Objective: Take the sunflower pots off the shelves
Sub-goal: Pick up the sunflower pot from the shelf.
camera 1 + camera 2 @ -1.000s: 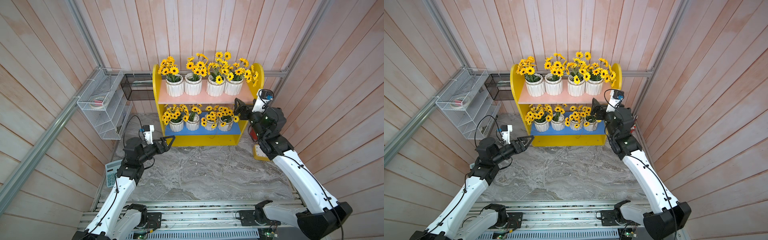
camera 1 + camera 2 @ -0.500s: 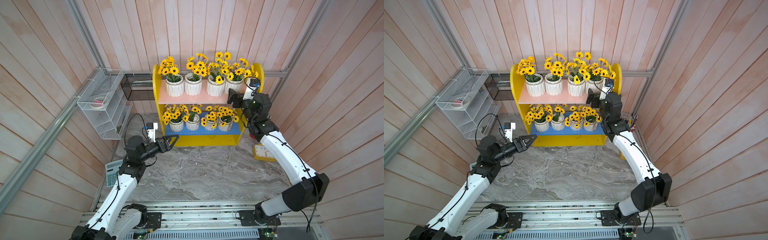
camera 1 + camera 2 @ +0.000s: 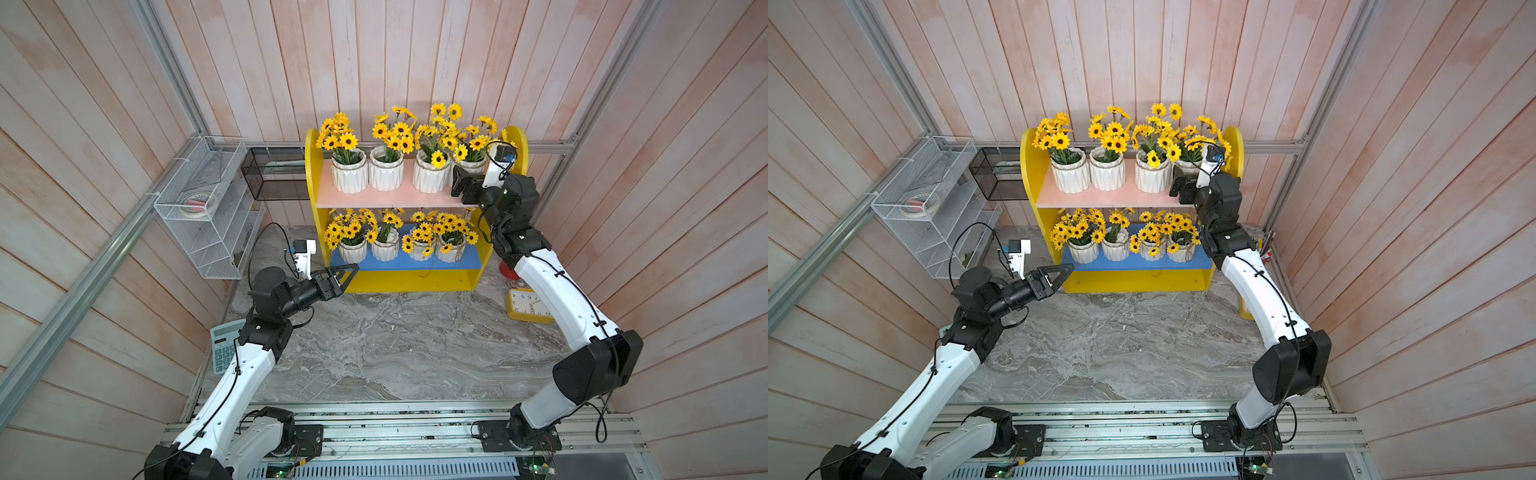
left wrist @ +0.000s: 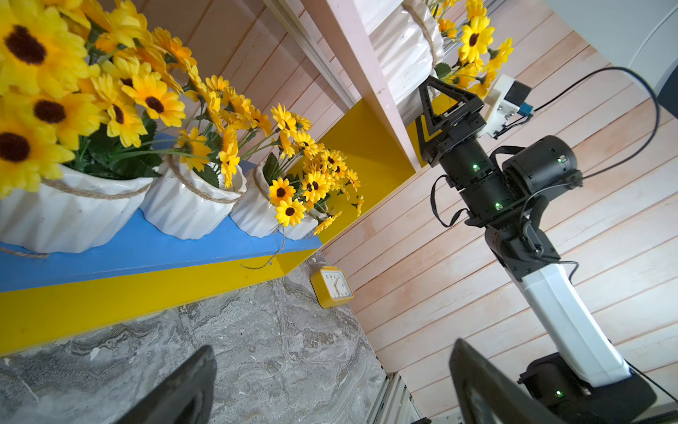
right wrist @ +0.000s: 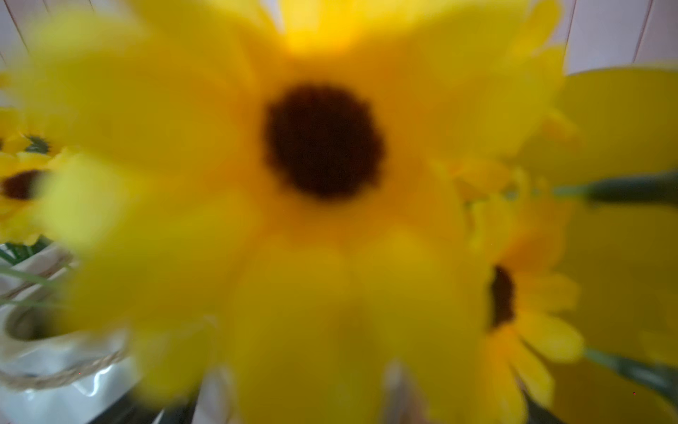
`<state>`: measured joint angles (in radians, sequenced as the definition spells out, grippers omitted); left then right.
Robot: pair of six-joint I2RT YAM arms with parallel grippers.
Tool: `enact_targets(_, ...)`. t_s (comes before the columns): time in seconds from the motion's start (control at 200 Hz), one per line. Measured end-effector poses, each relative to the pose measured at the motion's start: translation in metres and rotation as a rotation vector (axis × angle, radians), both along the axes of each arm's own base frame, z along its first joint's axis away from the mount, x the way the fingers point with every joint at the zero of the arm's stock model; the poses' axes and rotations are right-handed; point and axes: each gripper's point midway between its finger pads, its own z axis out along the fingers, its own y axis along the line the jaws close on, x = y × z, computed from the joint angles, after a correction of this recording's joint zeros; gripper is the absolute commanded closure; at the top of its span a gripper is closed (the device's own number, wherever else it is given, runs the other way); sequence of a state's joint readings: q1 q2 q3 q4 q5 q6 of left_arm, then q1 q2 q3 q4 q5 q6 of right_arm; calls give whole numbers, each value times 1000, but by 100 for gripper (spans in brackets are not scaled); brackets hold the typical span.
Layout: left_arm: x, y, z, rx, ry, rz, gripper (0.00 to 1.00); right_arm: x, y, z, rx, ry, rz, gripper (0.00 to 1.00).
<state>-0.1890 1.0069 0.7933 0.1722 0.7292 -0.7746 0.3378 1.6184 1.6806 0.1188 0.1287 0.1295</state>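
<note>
Eight sunflower pots, all on the shelves: four on the pink upper board, four on the blue lower board.

Left gripper: jaws wide apart, nothing between them. It hovers over the marble desk, near the lower board's left end.

Right gripper: jaws apart, at the rightmost upper pot. Probably touching; not certain.

Only the left wrist view shows that gripper side-on against the pot's wall. The right wrist view gives little beyond one blurred bloom.

Yellow alarm clock lies on the desk.
</note>
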Motion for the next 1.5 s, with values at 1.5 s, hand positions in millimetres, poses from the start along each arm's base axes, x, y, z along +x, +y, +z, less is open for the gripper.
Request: enact_targets(1.5,1,0,10,30,-51,-3,0,37,-7,5,-123,1,-132,2)
